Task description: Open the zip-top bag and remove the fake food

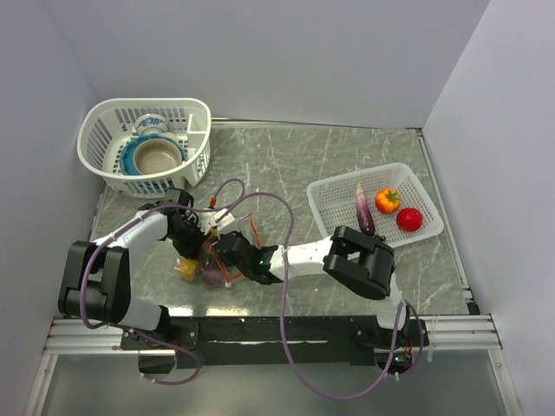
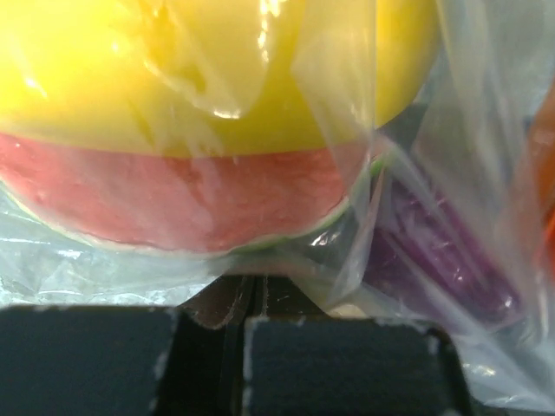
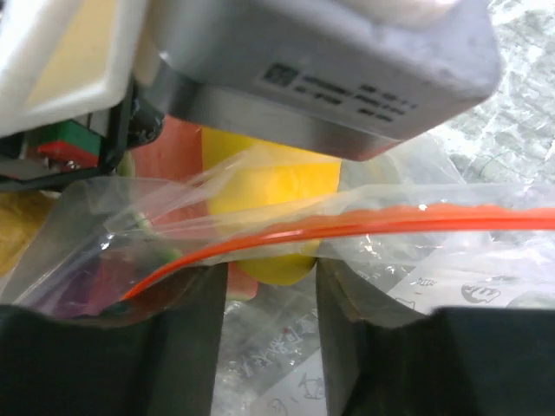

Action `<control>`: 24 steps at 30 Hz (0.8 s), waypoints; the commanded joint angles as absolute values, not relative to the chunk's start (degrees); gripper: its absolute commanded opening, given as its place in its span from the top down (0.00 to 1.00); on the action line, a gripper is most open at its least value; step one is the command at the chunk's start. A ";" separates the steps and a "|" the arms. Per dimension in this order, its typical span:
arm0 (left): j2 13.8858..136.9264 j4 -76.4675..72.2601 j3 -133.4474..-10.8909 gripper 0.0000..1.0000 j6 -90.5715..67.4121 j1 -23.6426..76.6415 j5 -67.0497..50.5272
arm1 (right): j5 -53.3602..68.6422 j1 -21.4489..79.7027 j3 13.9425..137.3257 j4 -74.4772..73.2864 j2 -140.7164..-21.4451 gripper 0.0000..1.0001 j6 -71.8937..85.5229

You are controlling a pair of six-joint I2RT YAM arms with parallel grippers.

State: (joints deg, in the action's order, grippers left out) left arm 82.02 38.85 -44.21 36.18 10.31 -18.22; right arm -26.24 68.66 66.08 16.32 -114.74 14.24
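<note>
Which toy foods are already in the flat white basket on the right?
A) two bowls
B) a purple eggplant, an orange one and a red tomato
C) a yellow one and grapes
B: the purple eggplant, the orange one and the red tomato lie inside the flat white basket.

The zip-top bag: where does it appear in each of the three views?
Top external: the zip-top bag lies lower left of centre.
Left wrist: its clear film fills almost the whole picture.
Right wrist: it crosses the middle, orange zip strip showing.
Shared landmark: the yellow toy inside it.
</note>
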 commanded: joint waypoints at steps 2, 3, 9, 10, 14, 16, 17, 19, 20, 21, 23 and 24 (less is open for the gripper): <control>80.42 42.80 -44.65 0.99 39.73 10.37 -22.32 | -25.93 67.85 65.48 18.02 -114.79 0.66 14.76; 80.42 42.89 -44.82 0.99 39.81 10.28 -22.32 | -26.28 67.94 65.13 17.84 -114.52 0.67 14.85; 80.07 41.40 -44.56 0.99 38.50 9.32 -21.01 | -27.68 68.64 58.20 17.49 -108.91 0.73 17.75; 80.24 41.14 -44.56 0.99 38.32 9.23 -20.74 | -28.03 69.43 55.75 17.32 -106.37 0.73 18.71; 80.95 40.17 -44.91 0.99 37.53 8.44 -19.69 | -30.05 71.54 50.46 12.84 -99.94 0.71 21.61; 81.21 39.38 -45.00 0.99 37.27 8.17 -18.81 | -30.32 72.33 47.39 11.35 -96.00 0.70 23.80; 81.12 39.11 -45.00 0.99 37.00 8.09 -18.72 | -30.24 72.68 46.42 9.68 -94.85 0.69 24.69; 81.30 38.50 -45.00 0.99 36.57 8.09 -18.37 | -29.80 73.12 44.30 6.87 -91.60 0.69 26.97; 81.30 38.32 -44.83 0.99 36.48 8.00 -18.37 | -29.62 73.21 43.69 6.07 -90.63 0.69 27.42; 81.30 38.15 -44.74 0.99 36.39 8.00 -18.28 | -29.18 73.39 42.81 5.28 -89.66 0.69 27.77; 81.04 37.71 -44.13 0.99 36.30 7.82 -18.11 | -28.66 73.74 42.10 3.08 -86.41 0.69 28.39; 80.95 37.44 -43.95 0.99 36.30 7.82 -17.93 | -28.65 73.83 41.75 2.21 -85.27 0.69 28.39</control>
State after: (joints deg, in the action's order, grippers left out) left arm 81.87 39.57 -44.21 36.60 8.23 -18.50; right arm -27.90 73.38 43.07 6.79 -90.89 25.17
